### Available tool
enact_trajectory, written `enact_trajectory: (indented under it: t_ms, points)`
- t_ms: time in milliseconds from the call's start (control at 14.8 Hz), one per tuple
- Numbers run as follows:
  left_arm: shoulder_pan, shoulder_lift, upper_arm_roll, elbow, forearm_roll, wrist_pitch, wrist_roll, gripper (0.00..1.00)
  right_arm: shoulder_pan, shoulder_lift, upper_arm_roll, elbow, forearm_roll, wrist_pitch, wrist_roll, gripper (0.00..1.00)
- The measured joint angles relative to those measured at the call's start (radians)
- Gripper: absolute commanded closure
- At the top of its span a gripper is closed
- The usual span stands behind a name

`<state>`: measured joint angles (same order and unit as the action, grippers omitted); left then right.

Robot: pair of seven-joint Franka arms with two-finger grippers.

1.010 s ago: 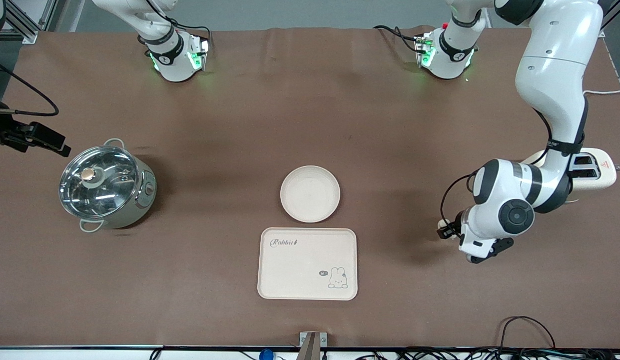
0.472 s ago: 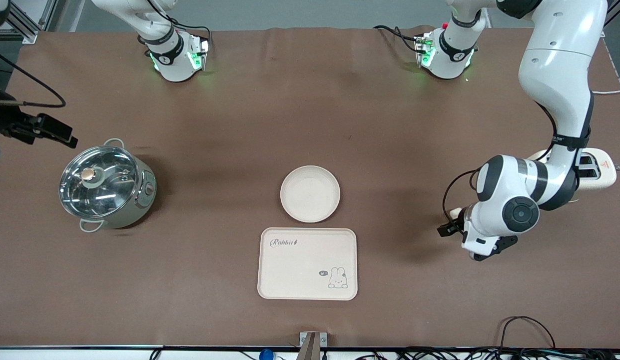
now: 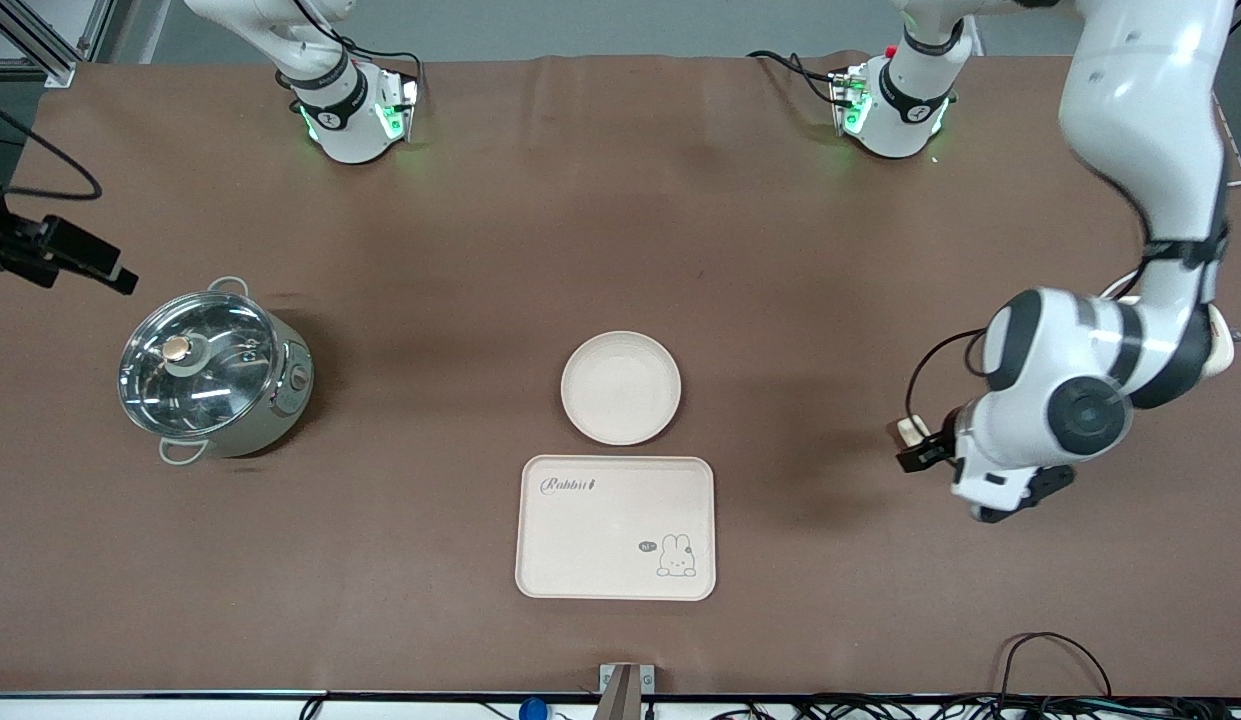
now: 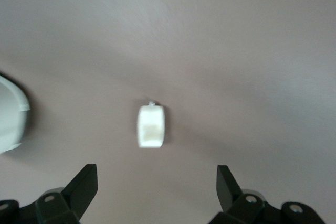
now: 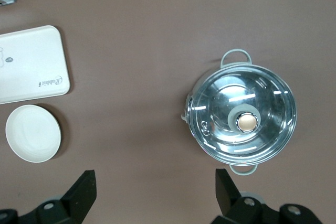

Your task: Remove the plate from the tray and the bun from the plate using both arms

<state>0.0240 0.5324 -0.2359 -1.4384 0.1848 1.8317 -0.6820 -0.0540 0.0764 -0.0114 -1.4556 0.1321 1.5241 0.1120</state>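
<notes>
The round cream plate [image 3: 620,388] sits mid-table, just farther from the front camera than the rabbit tray, and also shows in the right wrist view [image 5: 33,133]. The small pale bun [image 3: 909,430] lies on the brown table toward the left arm's end. In the left wrist view the bun [image 4: 151,126] lies free on the table. My left gripper [image 3: 922,456] hangs open and empty well above it [image 4: 157,192]. My right gripper [image 3: 98,268] [image 5: 155,192] is open and empty, high over the table by the pot.
A cream rectangular tray [image 3: 616,527] with a rabbit drawing lies near the front edge. A steel pot with a glass lid [image 3: 212,372] stands toward the right arm's end. A white toaster [image 3: 1223,350] is mostly hidden by the left arm.
The left arm and its gripper have shifted toward the left arm's end of the table, covering more of the toaster. The right gripper has shifted slightly by the pot. Plate and tray have not moved.
</notes>
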Motion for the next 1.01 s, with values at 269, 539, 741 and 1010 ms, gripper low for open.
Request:
enact_trajectory:
  t_ms: [269, 539, 741, 1010]
  points:
    - [0.022, -0.220, 0.001, 0.064, 0.000, -0.132, 0.197, 0.00, -0.030, 0.010, -0.002, -0.007, -0.001, 0.046, -0.005, 0.00]
    - [0.052, -0.392, 0.002, 0.065, -0.008, -0.293, 0.389, 0.00, -0.034, 0.005, -0.002, -0.005, -0.066, 0.060, -0.006, 0.00]
    - [0.096, -0.473, 0.004, 0.058, -0.083, -0.387, 0.552, 0.00, -0.045, -0.019, -0.007, -0.003, -0.076, 0.009, -0.021, 0.00]
    - [0.090, -0.554, 0.013, -0.035, -0.157, -0.399, 0.624, 0.00, -0.052, -0.054, -0.008, -0.003, -0.076, -0.054, -0.049, 0.00]
